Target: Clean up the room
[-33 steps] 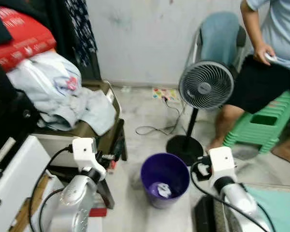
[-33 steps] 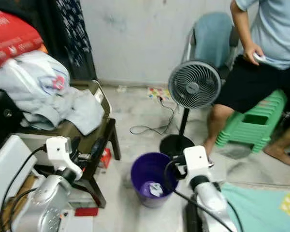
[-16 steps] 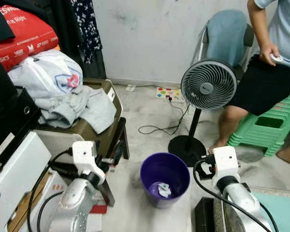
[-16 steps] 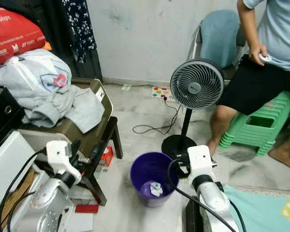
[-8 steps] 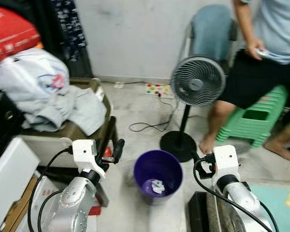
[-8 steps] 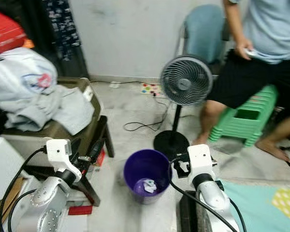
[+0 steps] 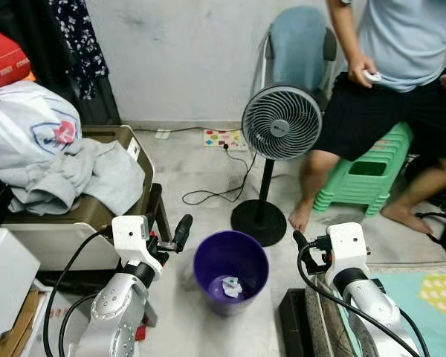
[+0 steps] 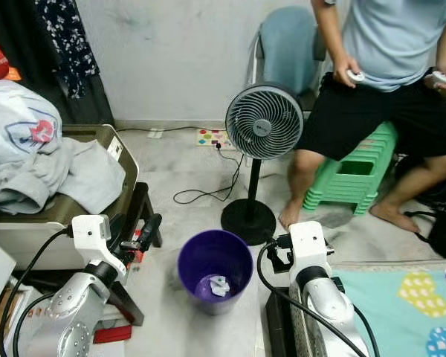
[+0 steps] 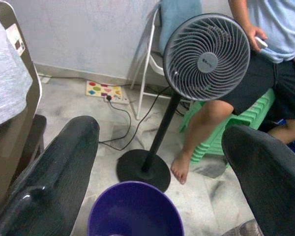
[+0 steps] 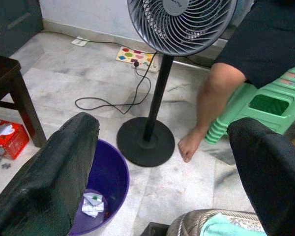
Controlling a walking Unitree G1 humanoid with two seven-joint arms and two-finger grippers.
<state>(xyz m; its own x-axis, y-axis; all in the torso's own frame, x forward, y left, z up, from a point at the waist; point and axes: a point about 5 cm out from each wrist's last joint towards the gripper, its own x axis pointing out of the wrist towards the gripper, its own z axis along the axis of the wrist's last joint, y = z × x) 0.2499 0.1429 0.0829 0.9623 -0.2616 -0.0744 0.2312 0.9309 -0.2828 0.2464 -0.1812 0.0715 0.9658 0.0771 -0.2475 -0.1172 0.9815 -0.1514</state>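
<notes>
- Down on the marble floor (image 7: 208,167), a purple bin (image 7: 231,271) stands between the two arms, with crumpled white paper scraps (image 7: 229,286) lying at its bottom.
- Left gripper (image 9: 160,182) hangs just left of the bin, above rim height, its black fingers (image 9: 54,172) spread wide apart and grasping nothing.
- Right gripper (image 10: 167,177) sits to the right of the bin, near the fan's base, jaws likewise released and empty.
- Behind the bin, a grey pedestal fan (image 7: 281,123) rises from a round black base (image 7: 259,222); its black cord (image 7: 223,190) trails across the floor to a colourful power strip (image 7: 224,138) by the wall.
- On the robot's left, a brown chair (image 7: 126,201) carries a heap of grey and white clothes (image 7: 56,160).
- A red box (image 10: 7,137) lies on the floor beside a dark chair leg.
- At right, a person (image 7: 401,67) sits on stacked green stools (image 7: 360,175), a small white object in each hand, bare feet on the floor.
- A teal patterned mat (image 8: 424,297) lies at the robot's right.
</notes>
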